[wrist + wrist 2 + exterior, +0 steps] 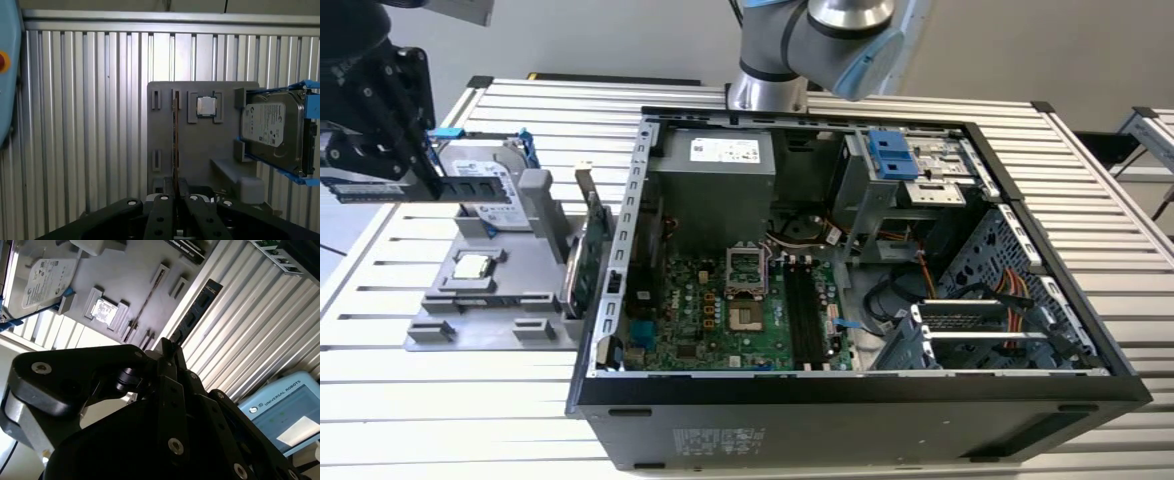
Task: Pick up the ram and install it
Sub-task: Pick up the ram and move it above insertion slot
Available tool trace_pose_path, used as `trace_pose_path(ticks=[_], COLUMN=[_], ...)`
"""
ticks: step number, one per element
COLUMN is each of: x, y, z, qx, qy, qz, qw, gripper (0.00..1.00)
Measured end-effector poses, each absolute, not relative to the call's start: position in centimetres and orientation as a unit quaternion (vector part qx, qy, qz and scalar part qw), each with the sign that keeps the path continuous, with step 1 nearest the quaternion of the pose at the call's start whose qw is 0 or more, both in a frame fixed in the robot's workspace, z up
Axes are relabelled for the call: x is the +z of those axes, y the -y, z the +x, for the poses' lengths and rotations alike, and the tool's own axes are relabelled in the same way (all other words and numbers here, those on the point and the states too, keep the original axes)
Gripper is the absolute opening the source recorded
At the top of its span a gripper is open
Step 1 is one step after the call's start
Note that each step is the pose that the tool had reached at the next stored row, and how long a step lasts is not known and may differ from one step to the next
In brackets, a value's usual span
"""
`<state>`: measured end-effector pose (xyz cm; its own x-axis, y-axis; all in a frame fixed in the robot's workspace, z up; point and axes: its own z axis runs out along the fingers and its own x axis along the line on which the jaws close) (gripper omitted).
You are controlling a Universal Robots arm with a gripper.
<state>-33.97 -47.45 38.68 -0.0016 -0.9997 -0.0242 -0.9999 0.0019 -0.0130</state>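
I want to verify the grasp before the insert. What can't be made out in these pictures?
First wrist view: the ram shows edge-on as a thin line, so its faces are unseen.
Second wrist view: the ram's gripped end is hidden behind the gripper.
Exterior view: the gripper is cut off by the left edge.
Exterior view: the slots are too small to judge their latches.

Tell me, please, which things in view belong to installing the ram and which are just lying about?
Job: thin bluish-green ram stick; black gripper clamped on it; open black computer case with green motherboard.
Lying about: silver hard drive in blue frame; small square silver processor chip; green expansion card with metal bracket; grey holder tray.
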Motion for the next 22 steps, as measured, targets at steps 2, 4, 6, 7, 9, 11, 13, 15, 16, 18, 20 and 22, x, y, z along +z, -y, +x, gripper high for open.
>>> trace_pose_path(ticks=[2, 4, 6, 7, 9, 11, 13, 15, 16, 18, 20, 22], x=[38.7, 38.7, 38.7, 38.7, 38.7, 38.7, 38.7, 38.7, 38.7, 38.7, 38.7, 38.7], y=[47.4, 47.4, 47.4, 47.4, 47.4, 47.4, 47.4, 47.4, 47.4, 47.4, 47.4, 47.4], z=[-33.8, -33.6, -33.4, -33.2, -33.0, -32.8, -32.6, -32.3, -32.1, -31.9, -31.6, -31.3], qx=[0.004, 0.004, 0.004, 0.004, 0.004, 0.004, 0.004, 0.004, 0.004, 0.004, 0.004, 0.004], qy=[-0.708, -0.708, -0.708, -0.708, -0.708, -0.708, -0.708, -0.708, -0.708, -0.708, -0.708, -0.708], qz=[-0.706, -0.706, -0.706, -0.706, -0.706, -0.706, -0.706, -0.706, -0.706, -0.706, -0.706, -0.706], qw=[0.013, 0.013, 0.013, 0.013, 0.013, 0.013, 0.013, 0.013, 0.013, 0.013, 0.013, 0.013], gripper=[0.0, 0.0, 0.0, 0.0, 0.0, 0.0, 0.0, 0.0, 0.0, 0.0, 0.0, 0.0])
